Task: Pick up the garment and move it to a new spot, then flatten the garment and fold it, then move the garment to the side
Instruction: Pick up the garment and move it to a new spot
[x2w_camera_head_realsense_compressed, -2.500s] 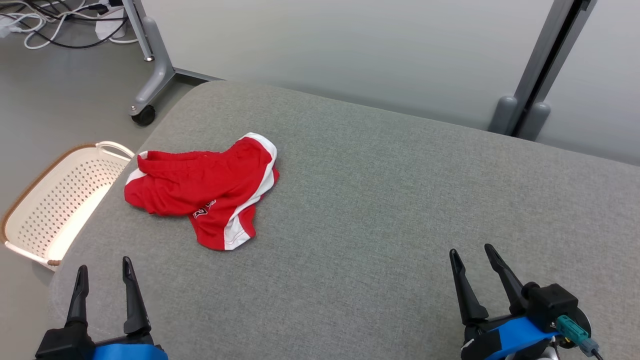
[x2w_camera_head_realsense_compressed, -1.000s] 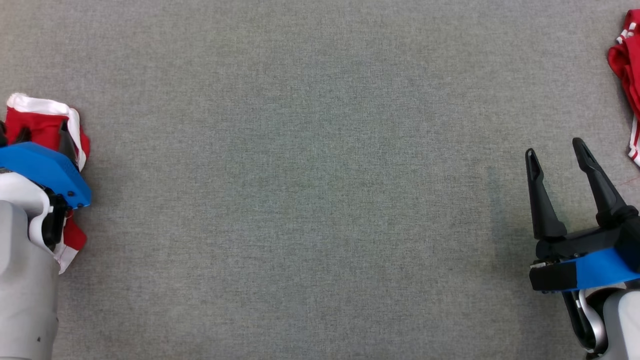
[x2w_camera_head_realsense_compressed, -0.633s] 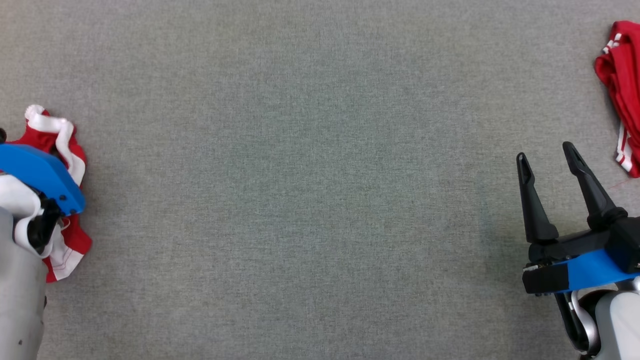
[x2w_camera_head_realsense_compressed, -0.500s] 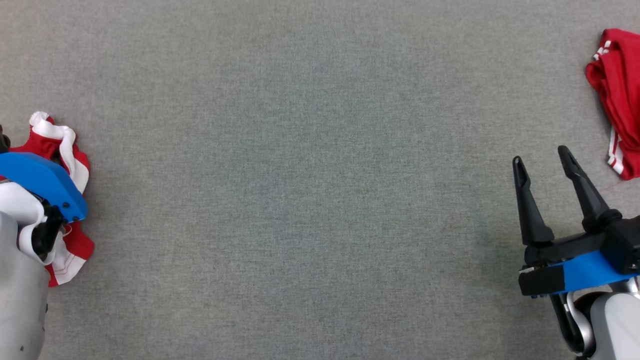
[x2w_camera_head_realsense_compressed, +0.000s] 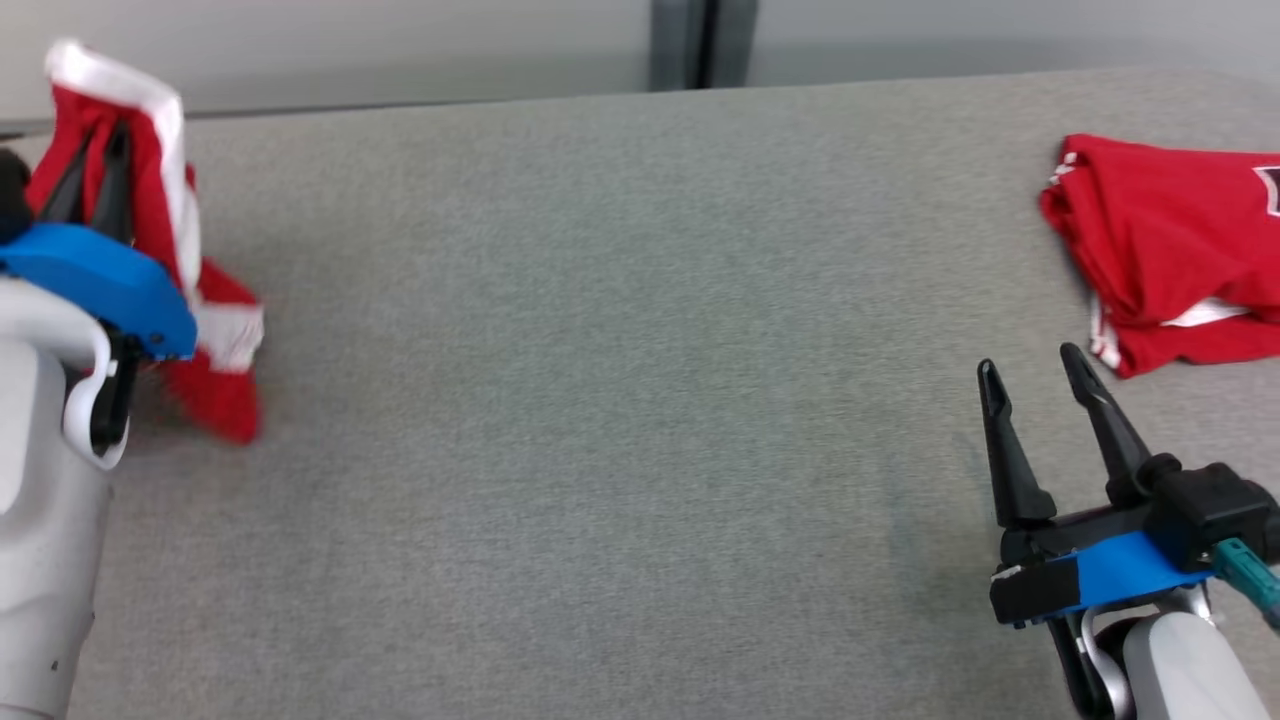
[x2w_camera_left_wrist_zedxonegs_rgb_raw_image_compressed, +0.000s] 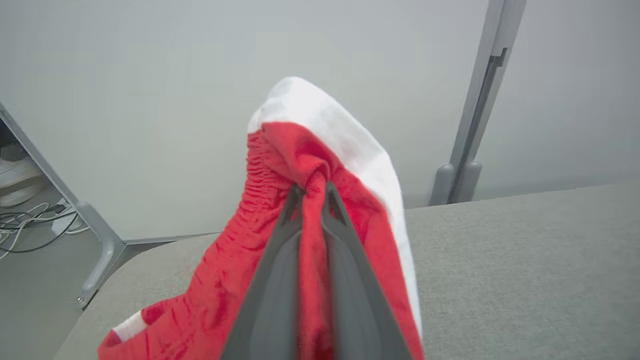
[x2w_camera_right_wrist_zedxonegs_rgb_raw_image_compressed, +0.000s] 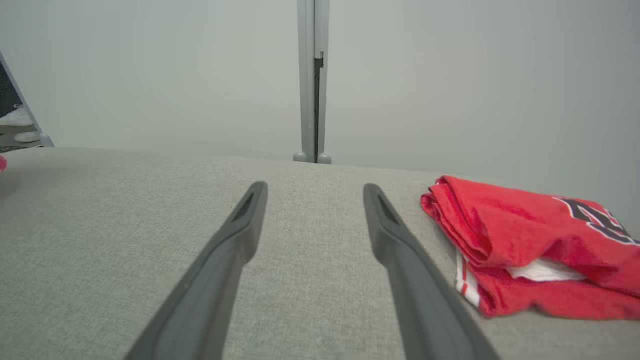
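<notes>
Jaws of the left gripper (x2w_camera_left_wrist_zedxonegs_rgb_raw_image_compressed: 311, 194) were pinched tight on a bunch of the red shorts (x2w_camera_left_wrist_zedxonegs_rgb_raw_image_compressed: 235, 260) near the gathered waistband. The white-trimmed cloth therefore hung raised at about ten o'clock in the head view. Its lower folds seemed to brush the worktop (x2w_camera_head_realsense_compressed: 620, 350), though blur made contact hard to call. That high pinch looked suited to carrying the garment to a fresh spot, with flattening and folding not yet begun.

The right gripper (x2w_camera_head_realsense_compressed: 1030, 365) waited at four o'clock, its jaws spread wide and holding nothing, probably kept free for spreading the cloth. At two o'clock lay a folded red jersey (x2w_camera_head_realsense_compressed: 1170, 240), well apart from the shorts.

The worktop was padded and covered in grey woven fabric. Behind it stood a pale wall (x2w_camera_right_wrist_zedxonegs_rgb_raw_image_compressed: 150, 75) and a grey metal post (x2w_camera_right_wrist_zedxonegs_rgb_raw_image_compressed: 313, 75). Past the left edge were a frame leg (x2w_camera_left_wrist_zedxonegs_rgb_raw_image_compressed: 100, 255) and floor cables (x2w_camera_left_wrist_zedxonegs_rgb_raw_image_compressed: 25, 225).
</notes>
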